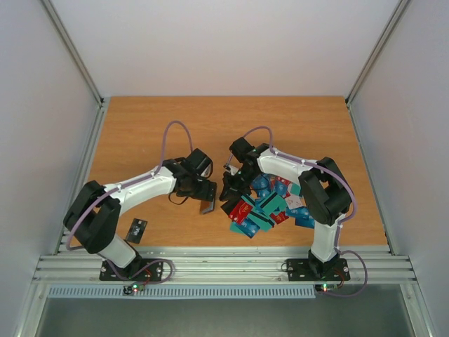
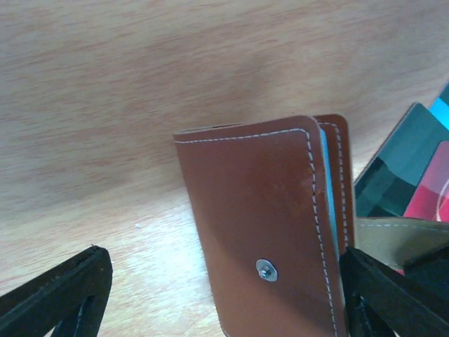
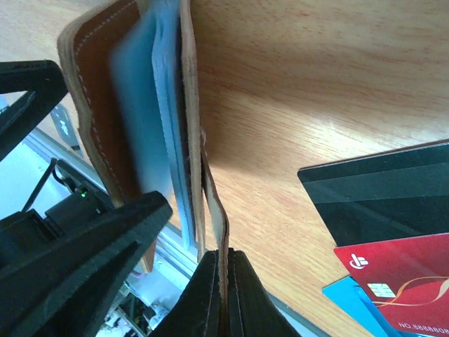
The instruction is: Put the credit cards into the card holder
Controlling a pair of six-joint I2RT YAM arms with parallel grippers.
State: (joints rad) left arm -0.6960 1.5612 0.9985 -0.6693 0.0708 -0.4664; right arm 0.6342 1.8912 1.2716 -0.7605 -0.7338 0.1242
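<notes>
Wood-grain tabletop [image 1: 210, 119] fills the stall between plain white walls [image 1: 210, 42]. Nearest the arm bases, a small dark object [image 1: 137, 229] lies by the left arm (too small to identify).

Further in, the card holder [image 2: 259, 225] stands near the table's middle, just left of the heap of credit cards [image 1: 270, 207]. The right gripper [image 3: 223, 281] is pinched tight on one tan-lined flap [image 3: 210, 189]. This probably peels the fold open and keeps the holder steady. The left gripper [image 2: 224, 258] straddles the holder with its jaws spread wide and holds nothing. I judge it is placed to brace or take hold. Whether its right finger touches the stitched edge, I cannot tell.

The holder is reddish-brown and smooth, with pale stitching and a metal snap stud [image 2: 266, 269]. Light blue sleeve pages sit between its covers. Beyond it, black, red and teal cards overlap loosely.
</notes>
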